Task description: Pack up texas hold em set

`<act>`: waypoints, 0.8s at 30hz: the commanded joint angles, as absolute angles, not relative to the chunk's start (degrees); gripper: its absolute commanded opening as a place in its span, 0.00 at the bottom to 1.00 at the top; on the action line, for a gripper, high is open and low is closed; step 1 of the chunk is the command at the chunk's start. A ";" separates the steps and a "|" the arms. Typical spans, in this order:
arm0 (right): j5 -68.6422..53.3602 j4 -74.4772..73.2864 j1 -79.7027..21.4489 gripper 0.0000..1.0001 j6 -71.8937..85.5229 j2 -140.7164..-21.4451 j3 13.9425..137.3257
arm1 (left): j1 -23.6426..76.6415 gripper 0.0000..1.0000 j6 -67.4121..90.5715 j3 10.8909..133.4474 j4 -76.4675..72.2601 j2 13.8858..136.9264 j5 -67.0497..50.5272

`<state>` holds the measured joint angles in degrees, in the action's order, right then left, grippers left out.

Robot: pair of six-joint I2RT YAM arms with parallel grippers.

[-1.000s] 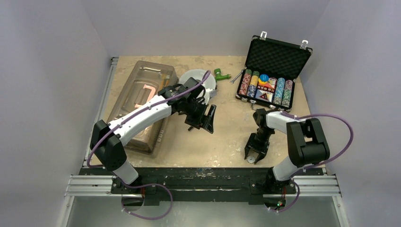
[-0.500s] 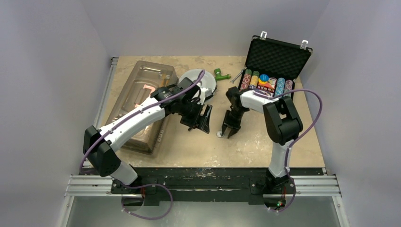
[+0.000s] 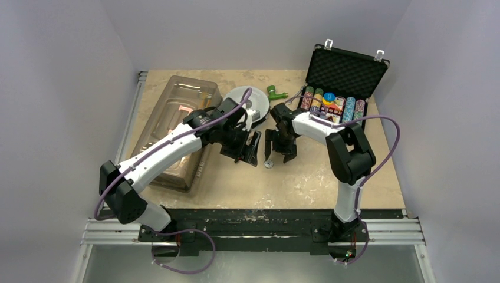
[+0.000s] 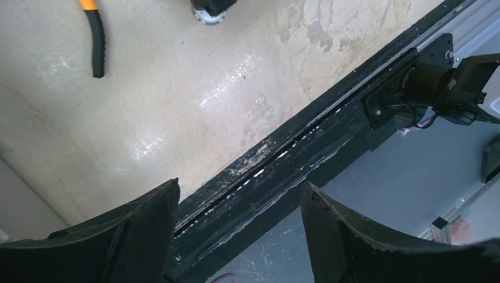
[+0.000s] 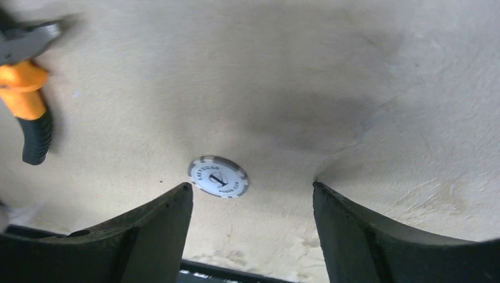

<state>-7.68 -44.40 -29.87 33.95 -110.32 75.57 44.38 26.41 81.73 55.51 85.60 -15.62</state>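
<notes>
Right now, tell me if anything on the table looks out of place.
One grey-and-white poker chip lies flat on the bare tabletop, alone, well apart from the open black case where the other chips stand in rows. The right gripper hangs over it, jaws open, not gripping it.

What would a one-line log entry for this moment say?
right gripper: open, over loose poker chip | left gripper: open, empty | case: lid up, chip rows inside
</notes>
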 commanded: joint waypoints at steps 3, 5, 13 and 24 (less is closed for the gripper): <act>3.31 -39.90 -37.20 0.74 23.98 -110.20 77.41 | 44.45 0.73 26.72 84.08 57.88 79.35 -7.72; 6.56 -39.55 -39.91 0.71 23.57 -111.21 77.69 | 44.42 0.73 27.12 84.20 58.16 78.02 -5.78; 12.63 -40.26 -42.51 0.50 24.83 -114.05 78.62 | 44.45 0.73 27.25 84.21 59.65 76.37 -4.67; 13.17 -40.91 -43.94 0.52 26.02 -112.46 76.15 | 44.39 0.73 26.54 84.46 60.03 77.13 -5.74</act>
<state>9.78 -41.15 -43.51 25.52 -112.29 77.71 44.38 26.46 82.39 59.70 77.32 -5.72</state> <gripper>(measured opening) 0.519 0.732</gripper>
